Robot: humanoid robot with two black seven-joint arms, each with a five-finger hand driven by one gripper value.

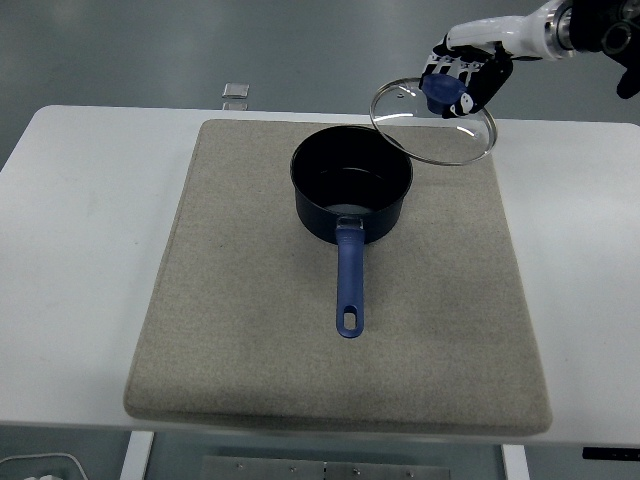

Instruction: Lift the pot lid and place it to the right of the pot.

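Observation:
A dark blue pot (351, 192) stands uncovered on the grey mat (240, 330), its blue handle (348, 285) pointing toward the near edge. The glass pot lid (436, 122) with a blue knob hangs tilted in the air above the mat's far right part, up and to the right of the pot. My right hand (462, 75) is shut on the lid's knob, reaching in from the top right corner. The left arm does not show.
The mat covers most of the white table (80, 250). To the right of the pot lies bare mat (470, 260). A small clear object (235, 90) lies beyond the table's far edge.

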